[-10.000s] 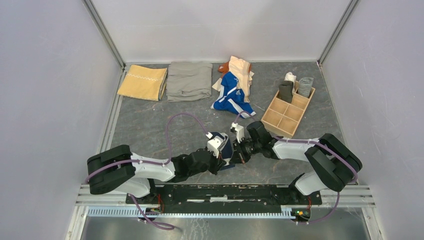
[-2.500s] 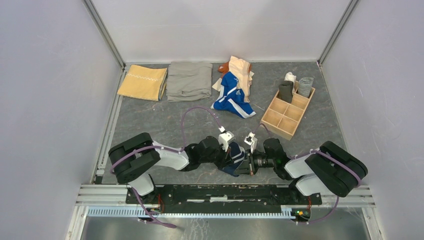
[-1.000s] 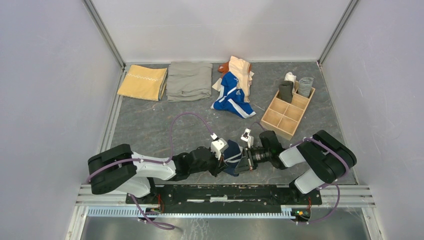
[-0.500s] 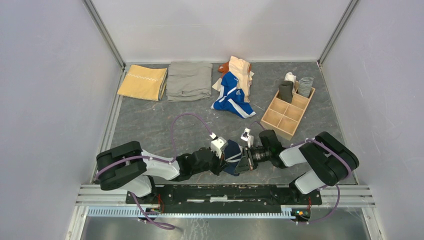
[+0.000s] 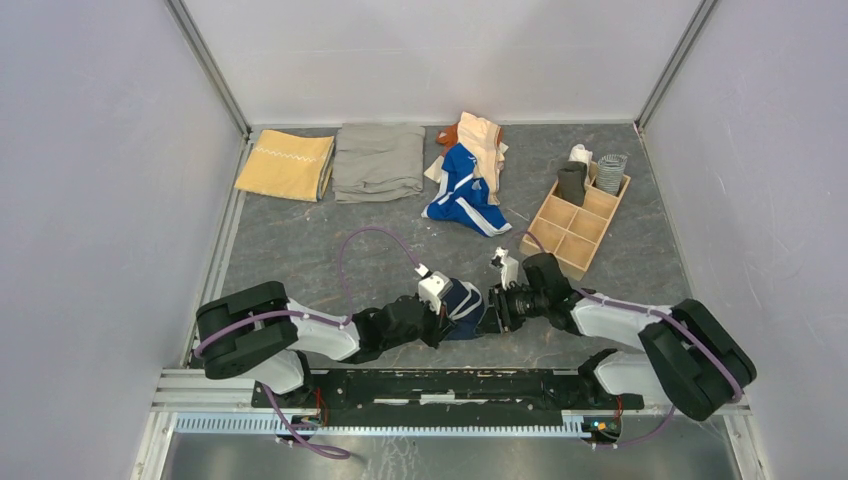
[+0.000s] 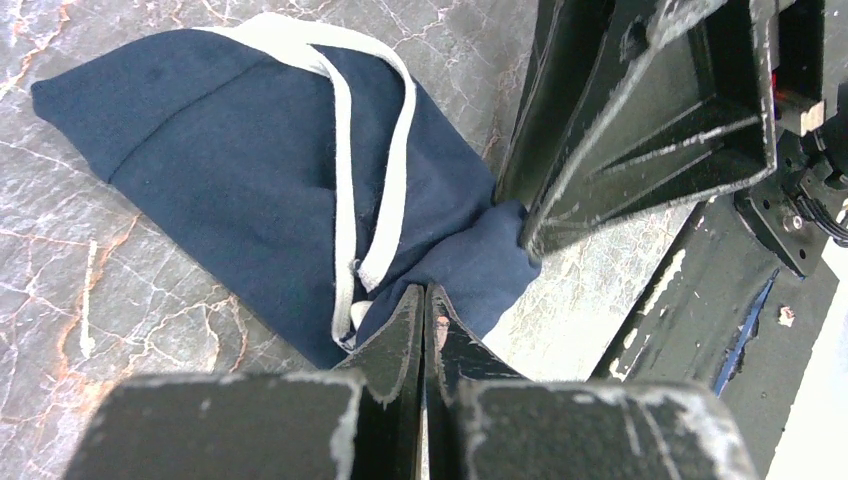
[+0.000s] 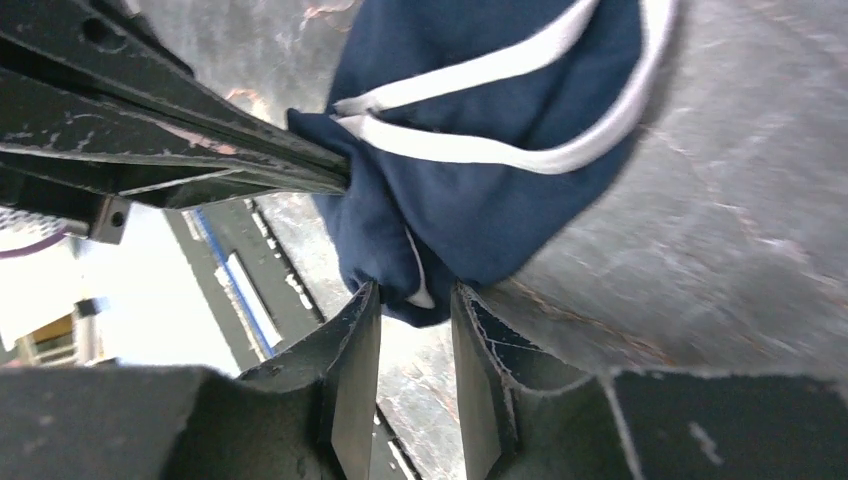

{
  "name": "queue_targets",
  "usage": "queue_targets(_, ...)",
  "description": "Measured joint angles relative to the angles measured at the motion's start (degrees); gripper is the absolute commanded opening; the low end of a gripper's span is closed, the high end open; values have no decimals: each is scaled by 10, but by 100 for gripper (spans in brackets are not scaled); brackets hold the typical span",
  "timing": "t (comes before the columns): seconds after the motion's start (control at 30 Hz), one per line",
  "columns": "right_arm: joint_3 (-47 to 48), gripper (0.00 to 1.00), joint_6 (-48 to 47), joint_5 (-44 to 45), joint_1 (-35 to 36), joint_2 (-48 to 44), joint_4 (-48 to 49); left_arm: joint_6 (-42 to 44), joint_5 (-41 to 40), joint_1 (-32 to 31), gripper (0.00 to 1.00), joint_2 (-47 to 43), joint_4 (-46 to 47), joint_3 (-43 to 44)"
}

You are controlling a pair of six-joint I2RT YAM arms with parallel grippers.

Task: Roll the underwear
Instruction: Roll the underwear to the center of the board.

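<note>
The navy underwear [image 5: 462, 300] with white trim lies bunched on the table near the front edge, between my two grippers. My left gripper [image 5: 446, 318] is shut, and its tips [image 6: 425, 300] pinch the cloth's near edge [image 6: 250, 150]. My right gripper [image 5: 493, 308] faces it from the right. Its jaws stand apart [image 7: 413, 295], and the cloth's dark tip [image 7: 500, 190] rests just at their ends without being clamped. The right fingers [image 6: 640, 130] show large in the left wrist view, touching the bunched corner.
A pile of bright blue and peach underwear [image 5: 470, 175] lies at the back centre. A mustard cloth [image 5: 287, 165] and a grey-khaki cloth [image 5: 380, 160] lie folded at the back left. A wooden divider box [image 5: 575, 225] with rolled pieces stands at the right.
My right gripper has gone from shut to open and let go of the navy cloth, and the right arm has stretched out to the right. The left gripper keeps its pinch.
</note>
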Motion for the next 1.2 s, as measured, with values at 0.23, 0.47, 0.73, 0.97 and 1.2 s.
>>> queue_targets(0.23, 29, 40, -47, 108, -3, -75, -113, 0, -3, 5, 2, 0, 8, -5)
queue_targets(0.47, 54, 38, -73, 124, -3, -120, -138, 0, -3, 5, 2, 0, 9, -6)
queue_targets(0.73, 55, 36, -69, 86, 21, -122, -116, 0, -3, 6, 2, 0, 9, -6)
queue_targets(0.97, 55, 46, -68, 114, 80, -109, -104, 0, -1, 7, 2, 0, 9, -6)
queue_targets(1.2, 75, 47, -77, 194, 115, -85, -117, 0, 0, 7, 2, 0, 9, -6)
